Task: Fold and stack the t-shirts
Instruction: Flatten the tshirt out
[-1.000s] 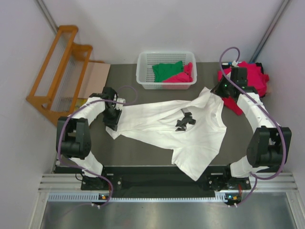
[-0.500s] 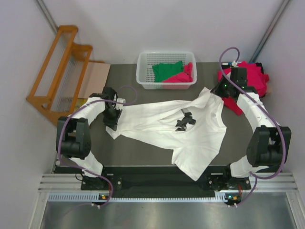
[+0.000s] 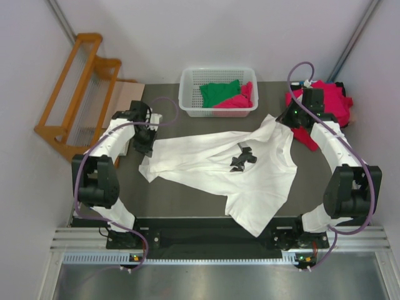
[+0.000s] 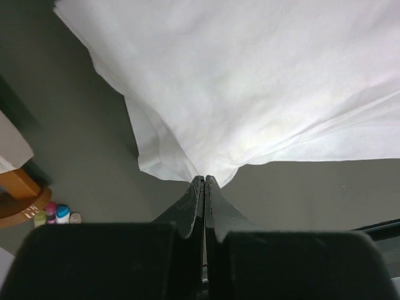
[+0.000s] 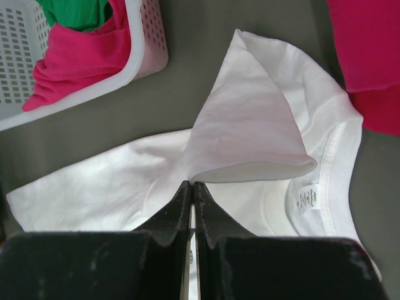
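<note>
The large white t-shirt [image 3: 231, 172] lies spread and creased across the table, its small black print [image 3: 242, 157] facing up. My left gripper [image 3: 146, 149] is shut on the shirt's left edge; in the left wrist view the shut jaws [image 4: 204, 179] pinch a point of white cloth [image 4: 262, 81]. My right gripper [image 3: 289, 119] is shut on the shirt's back-right part; in the right wrist view its tips [image 5: 192, 183] pinch a folded-over flap [image 5: 250, 125]. Crimson-pink shirts [image 3: 328, 106] lie piled at the back right. Another crimson one [image 3: 234, 101] and the green one [image 3: 219, 92] lie in the basket.
A white lattice basket [image 3: 187, 94] stands at the back middle and shows in the right wrist view [image 5: 150, 50]. An orange wooden rack [image 3: 75, 94] and a cardboard sheet [image 3: 128, 100] stand off the table's left side. One of the shirt's sleeves hangs over the near edge [image 3: 256, 225].
My left gripper has moved back and up, drawing the shirt's left edge with it. The right arm has not moved.
</note>
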You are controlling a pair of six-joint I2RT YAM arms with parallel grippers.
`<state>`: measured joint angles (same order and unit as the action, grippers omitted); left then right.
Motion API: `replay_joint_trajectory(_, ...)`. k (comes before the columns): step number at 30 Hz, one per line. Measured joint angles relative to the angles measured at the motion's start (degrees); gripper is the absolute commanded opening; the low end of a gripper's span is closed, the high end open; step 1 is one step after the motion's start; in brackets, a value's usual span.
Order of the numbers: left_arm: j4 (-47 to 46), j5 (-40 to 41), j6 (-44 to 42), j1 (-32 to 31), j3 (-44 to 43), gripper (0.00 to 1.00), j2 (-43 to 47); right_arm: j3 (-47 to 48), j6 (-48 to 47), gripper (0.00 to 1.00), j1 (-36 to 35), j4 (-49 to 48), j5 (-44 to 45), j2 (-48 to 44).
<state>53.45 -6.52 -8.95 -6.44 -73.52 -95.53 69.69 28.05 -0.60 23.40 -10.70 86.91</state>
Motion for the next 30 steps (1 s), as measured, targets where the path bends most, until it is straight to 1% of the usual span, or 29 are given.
replay_joint_trajectory(5, 0.8, 0.2, -0.2, 0.5, -3.3, 0.00, 0.0, 0.0, 0.0, 0.00, 0.0, 0.0, 0.0, 0.0)
replay_joint_trajectory(8, 0.9, 0.2, -0.5, 0.7, -2.4, 0.09, 0.0, 0.0, 0.0, 0.00, 0.0, 0.0, -0.1, 0.0)
replay_joint_trajectory(9, 0.7, 0.2, -0.6, 0.7, -1.4, 0.17, 0.0, 0.0, 0.0, 0.00, 0.0, 0.0, -0.1, 0.0)
replay_joint_trajectory(13, 0.3, 0.6, -1.0, 0.7, 5.2, 0.28, 0.0, 0.0, 0.0, 0.00, 0.0, 0.0, -0.1, 0.0)
replay_joint_trajectory(17, 0.7, 0.5, -1.1, 0.7, 8.4, 0.29, 0.0, 0.0, 0.0, 0.00, 0.0, -0.2, -0.2, 0.0)
replay_joint_trajectory(23, 0.2, 0.4, -1.1, 0.7, 8.5, 0.31, 0.0, 0.0, 0.0, 0.00, 0.0, -0.2, -0.2, 0.0)
replay_joint_trajectory(30, -0.2, 0.0, -1.0, 0.7, 8.5, 0.31, 0.0, 0.0, 0.0, 0.00, 0.0, -0.2, -0.3, 0.0)
